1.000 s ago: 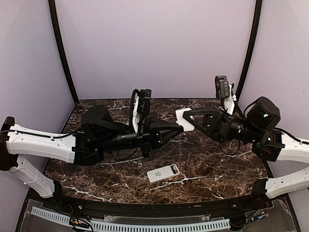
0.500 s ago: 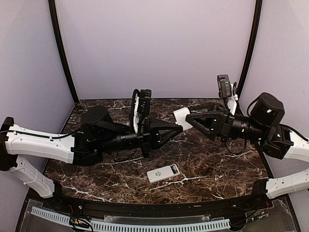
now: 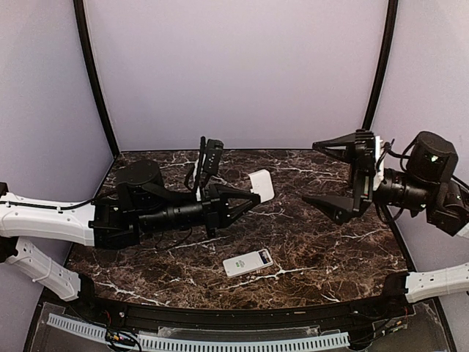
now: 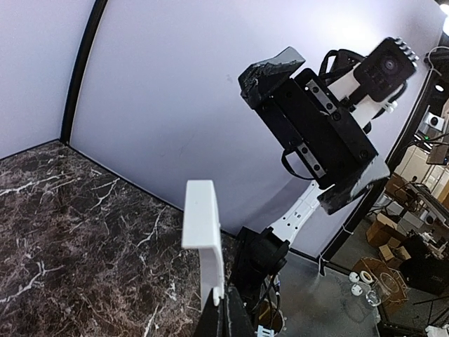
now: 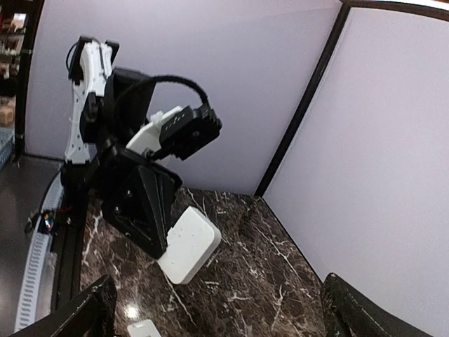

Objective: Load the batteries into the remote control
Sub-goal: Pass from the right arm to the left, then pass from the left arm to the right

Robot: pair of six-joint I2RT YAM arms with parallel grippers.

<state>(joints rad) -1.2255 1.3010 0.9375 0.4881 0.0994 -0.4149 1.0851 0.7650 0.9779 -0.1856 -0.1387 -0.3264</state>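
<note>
One holder now — left gripper [image 3: 256,196] pinches white piece [image 3: 262,183]; right gripper [image 3: 308,171] spread, withdrawn.

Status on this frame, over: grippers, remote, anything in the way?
Left gripper shut on plain white block, off the table. Right gripper open, empty. Remote control lies on table near front edge, untouched; nothing in the way.

Remote [image 3: 248,262] on table [image 3: 330,249], front centre. Slab [image 3: 261,183] raised behind it, in left gripper [image 3: 253,195]; right gripper [image 3: 311,173] well right.
</note>
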